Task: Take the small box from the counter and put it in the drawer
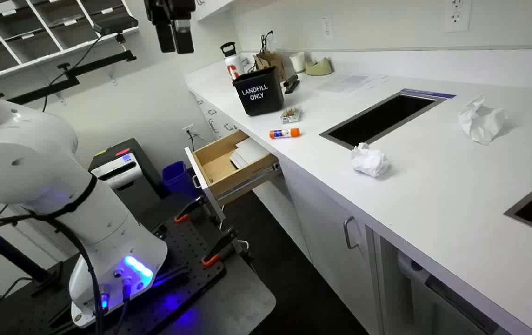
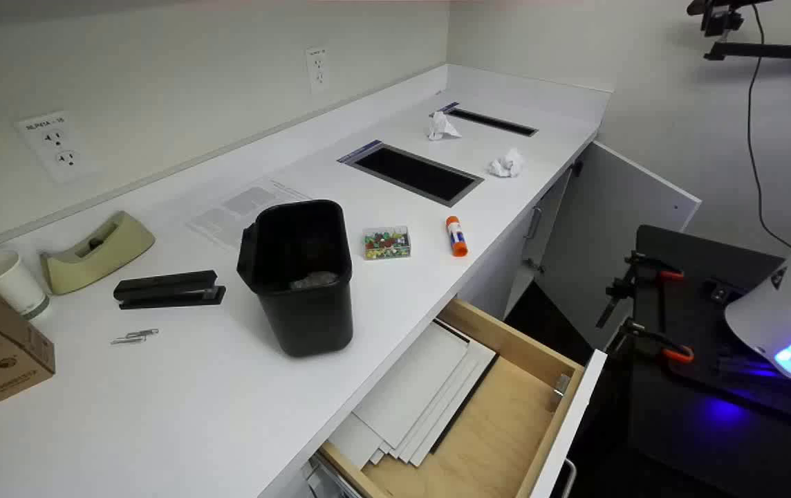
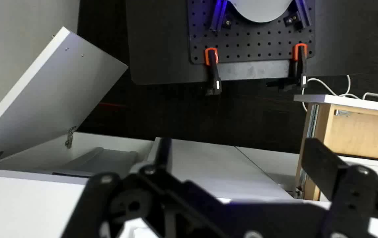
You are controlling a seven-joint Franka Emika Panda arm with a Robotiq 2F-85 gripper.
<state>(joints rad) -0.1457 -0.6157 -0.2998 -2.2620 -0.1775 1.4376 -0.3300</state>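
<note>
The small box is a pale, clear box with red, green and yellow bits inside. It lies on the white counter between the black bin and the glue stick, and it also shows in an exterior view. The drawer is pulled out below the counter, with wooden sides and a white front; it also shows in an exterior view and at the right of the wrist view. White panels lie inside it. My gripper hangs high above the counter, far from the box. In the wrist view its fingers are wide apart and empty.
A black bin stands beside the box, and an orange glue stick lies near the counter edge. Crumpled papers and a dark cutout lie farther along. A stapler and tape dispenser are behind the bin. A cabinet door stands open.
</note>
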